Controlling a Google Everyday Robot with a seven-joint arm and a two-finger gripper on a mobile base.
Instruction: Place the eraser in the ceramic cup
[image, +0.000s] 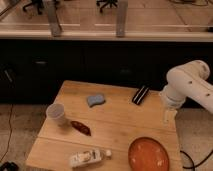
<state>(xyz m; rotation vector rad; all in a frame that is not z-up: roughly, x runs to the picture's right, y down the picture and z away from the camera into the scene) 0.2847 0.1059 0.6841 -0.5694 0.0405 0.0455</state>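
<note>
The ceramic cup (56, 114) is small, whitish-grey and upright near the left edge of the wooden table (125, 122). The eraser (140, 94) is a black oblong block lying at the far right of the table. My gripper (168, 116) hangs downward from the white arm (187, 85) over the table's right edge. It is a little to the right of the eraser and nearer the camera, and far from the cup. Nothing shows in it.
A blue sponge (95, 100) lies at the back middle. A reddish-brown object (80, 127) lies just right of the cup. A white bottle (89, 158) lies on its side at the front. An orange plate (148, 154) sits at the front right. Dark cabinets stand behind.
</note>
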